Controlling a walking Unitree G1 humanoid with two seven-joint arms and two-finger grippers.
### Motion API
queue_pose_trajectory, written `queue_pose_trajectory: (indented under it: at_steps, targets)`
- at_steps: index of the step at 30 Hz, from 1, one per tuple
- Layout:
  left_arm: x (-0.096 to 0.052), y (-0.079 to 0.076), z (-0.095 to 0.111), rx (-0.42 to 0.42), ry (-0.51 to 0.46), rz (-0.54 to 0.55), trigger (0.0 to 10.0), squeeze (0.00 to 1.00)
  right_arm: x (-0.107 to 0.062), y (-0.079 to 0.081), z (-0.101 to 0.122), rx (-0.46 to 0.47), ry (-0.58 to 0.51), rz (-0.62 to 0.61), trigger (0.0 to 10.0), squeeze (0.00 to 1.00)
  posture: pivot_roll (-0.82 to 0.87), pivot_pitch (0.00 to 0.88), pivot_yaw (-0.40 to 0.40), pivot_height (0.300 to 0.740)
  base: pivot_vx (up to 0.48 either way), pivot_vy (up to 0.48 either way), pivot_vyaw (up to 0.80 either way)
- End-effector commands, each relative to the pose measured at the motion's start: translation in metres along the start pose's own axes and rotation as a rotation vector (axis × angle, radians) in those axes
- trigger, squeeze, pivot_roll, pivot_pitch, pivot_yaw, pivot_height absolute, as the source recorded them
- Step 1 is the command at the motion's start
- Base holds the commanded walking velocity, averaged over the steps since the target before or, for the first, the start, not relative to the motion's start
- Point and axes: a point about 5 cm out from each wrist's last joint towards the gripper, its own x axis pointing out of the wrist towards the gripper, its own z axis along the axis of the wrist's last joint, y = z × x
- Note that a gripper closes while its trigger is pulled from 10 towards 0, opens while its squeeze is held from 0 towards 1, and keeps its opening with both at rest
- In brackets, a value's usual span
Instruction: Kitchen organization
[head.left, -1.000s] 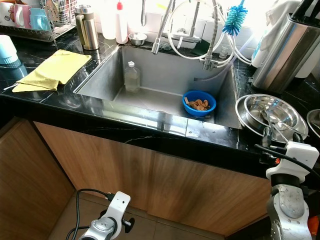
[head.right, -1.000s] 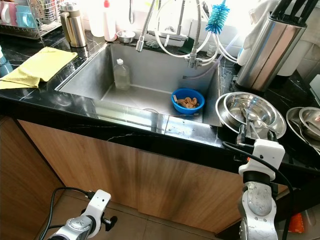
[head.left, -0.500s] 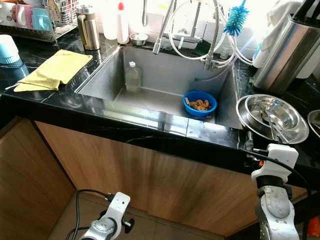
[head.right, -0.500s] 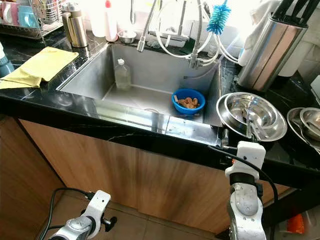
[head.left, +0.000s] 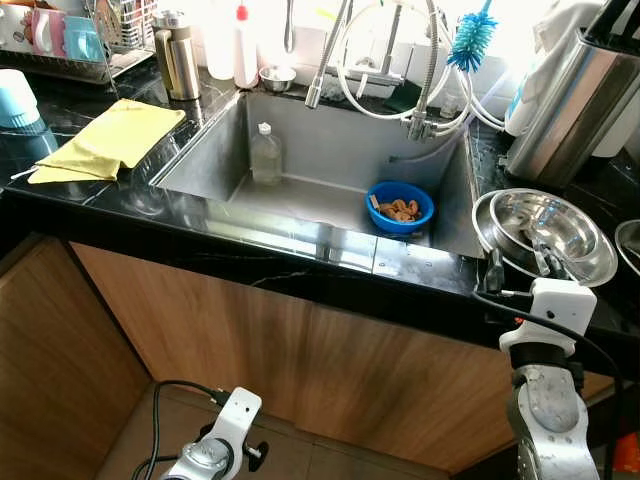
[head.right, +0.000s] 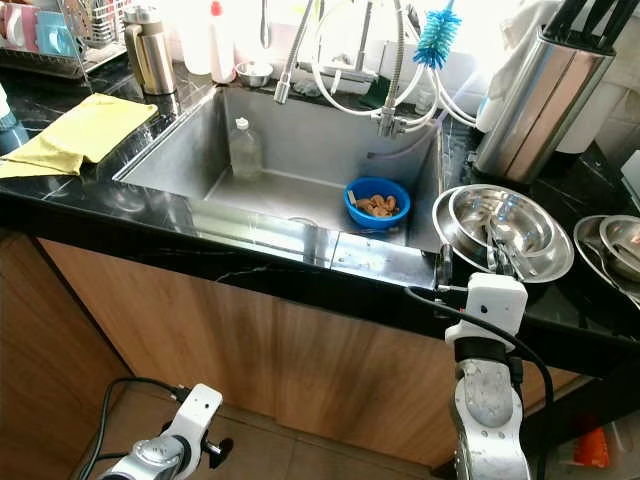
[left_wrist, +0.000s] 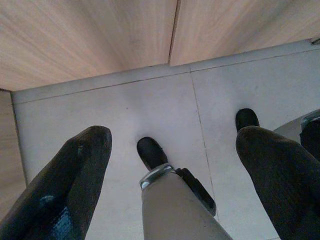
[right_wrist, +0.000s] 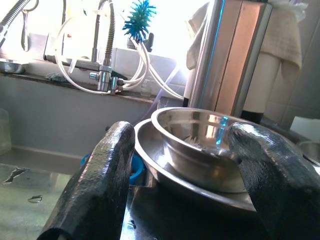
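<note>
We see a black worktop (head.left: 120, 205) with a steel sink (head.left: 330, 150) sunk into its middle, above wooden cabinet doors (head.left: 300, 370). At the worktop's right back corner stands a tall steel knife block (head.left: 575, 105). A yellow cloth (head.left: 105, 140) lies towards the left edge. Near the right front edge, just beside the sink, sit stacked steel bowls (head.left: 545, 235), a smaller one nested in a wider one. A steel flask (head.left: 177, 55) stands at the sink's back left corner. In the sink, a blue bowl (head.left: 399, 206) of brown bits rests towards the right front, and a clear bottle (head.left: 265, 155) stands at the left.

Our right gripper (right_wrist: 182, 170) is raised at the worktop's front edge, its fingers (right_wrist: 97, 185) spread wide, facing the stacked bowls without touching them. Our left gripper (left_wrist: 172, 165) hangs low over the floor tiles (left_wrist: 150, 105), fingers spread apart and empty.
</note>
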Motion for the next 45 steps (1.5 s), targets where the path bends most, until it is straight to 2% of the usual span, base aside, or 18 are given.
queue_pose_trajectory:
  at_steps: [1,12,22,23,24,25,45]
  targets:
    - [-0.0002,-0.0044,-0.0059,0.002,0.020,-0.008,10.0,0.00,-0.0005,-0.0016,0.0060,-0.006,-0.018,-0.005,10.0,0.00,0.12,0.054,-0.105,0.740,0.000,0.000,0.00]
    - [-0.0005,-0.0029,-0.0061,0.005,0.021,-0.006,10.0,0.00,0.0018,0.0003,0.0068,-0.015,-0.014,0.001,10.0,0.00,0.12,0.054,-0.106,0.740,0.000,0.000,0.00]
    - [-0.0005,-0.0012,-0.0053,0.006,0.021,-0.002,10.0,0.00,0.0020,-0.0043,-0.0016,-0.039,0.049,-0.032,10.0,0.00,0.12,0.055,-0.107,0.740,0.000,0.000,0.00]
    - [-0.0004,-0.0016,-0.0052,0.006,0.021,-0.002,10.0,0.00,0.0028,-0.0045,-0.0009,-0.033,0.044,-0.032,5.7,0.00,0.12,0.055,-0.107,0.740,0.000,0.000,0.00]
    - [-0.0004,-0.0018,-0.0052,0.006,0.021,-0.002,10.0,0.00,0.0031,-0.0044,-0.0005,-0.031,0.042,-0.031,5.7,0.00,0.12,0.054,-0.107,0.740,0.000,0.000,0.00]
    - [-0.0003,-0.0026,-0.0054,0.006,0.022,-0.002,10.0,0.00,0.0038,-0.0037,0.0002,-0.030,0.037,-0.024,0.0,0.00,0.12,0.054,-0.108,0.740,0.000,0.000,0.00]
    - [-0.0007,-0.0027,-0.0074,0.005,0.022,-0.001,10.0,0.00,0.0069,-0.0040,0.0016,-0.018,0.039,-0.026,0.0,0.00,0.13,0.054,-0.109,0.740,0.000,0.000,0.00]
